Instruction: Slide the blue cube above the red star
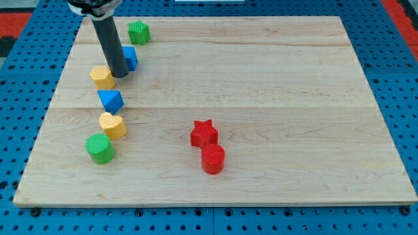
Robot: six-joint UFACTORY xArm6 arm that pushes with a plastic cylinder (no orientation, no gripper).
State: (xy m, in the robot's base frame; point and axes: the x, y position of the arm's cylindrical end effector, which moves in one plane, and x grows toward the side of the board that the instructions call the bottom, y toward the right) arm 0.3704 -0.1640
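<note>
Hardly started: blue cube (130, 57) sitting far off at the far left of the wooden board (274, 78), well apart from the red star (204, 132) nearer the middle. Small, blue, half hidden behind the dark rod. No jaws to spread or pinch; just my tip (119, 75) touching the cube's left side, beside a yellow block (102, 77).

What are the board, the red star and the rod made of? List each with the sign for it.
Board: looks like light wood, matt, with visible grain and plank seams.
Red star: probably plastic, uniform colour, fine ridged sides, possibly 3D printed.
Rod: dark and smooth with a slight sheen, metal or plastic, hard to tell. My tip sits beside the blue cube.
</note>
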